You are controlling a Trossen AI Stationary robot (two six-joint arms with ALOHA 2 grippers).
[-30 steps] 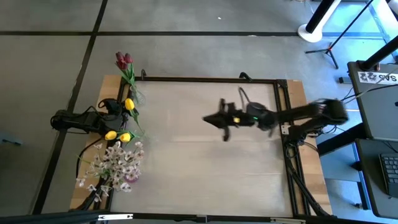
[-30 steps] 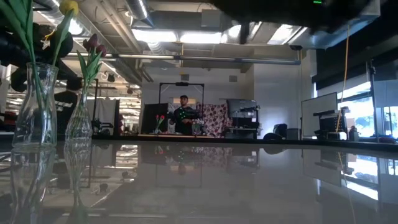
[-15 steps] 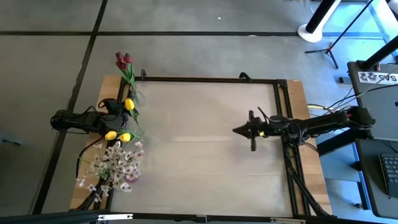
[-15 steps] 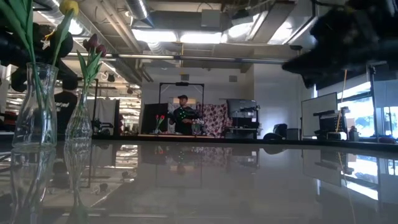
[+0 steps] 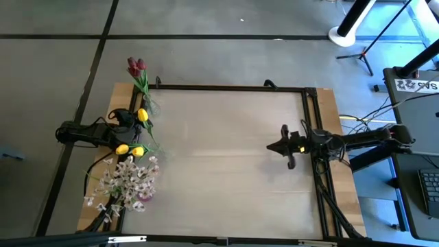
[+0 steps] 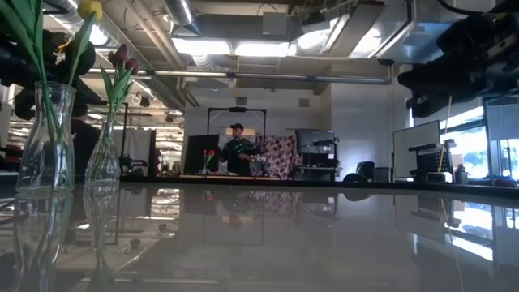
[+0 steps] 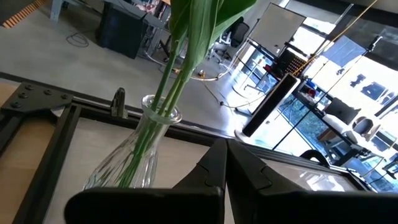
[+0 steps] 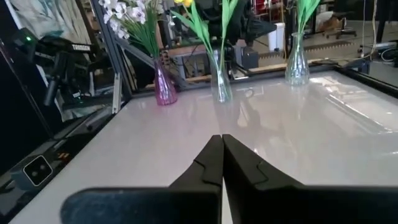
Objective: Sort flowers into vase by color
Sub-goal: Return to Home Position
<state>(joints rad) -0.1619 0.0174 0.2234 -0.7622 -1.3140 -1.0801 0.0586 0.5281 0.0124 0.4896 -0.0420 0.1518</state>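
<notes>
Grey floor below, bright ceiling lights overhead.

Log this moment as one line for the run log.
left gripper shut, beside yellow tulips | right gripper shut, above table's right side | white flowers in purple vase

Vases: 3 total, 1 purple vase, 2 clear vases. Yellow tulips: 3. Red tulips: 2 or 3, can't tell. White sprays: one bunch.

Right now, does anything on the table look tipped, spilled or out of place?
Nothing stands out. The purple vase with white flowers, the yellow tulips' vase and the red tulips' vase stand upright in a row; no loose stems on the table.
</notes>
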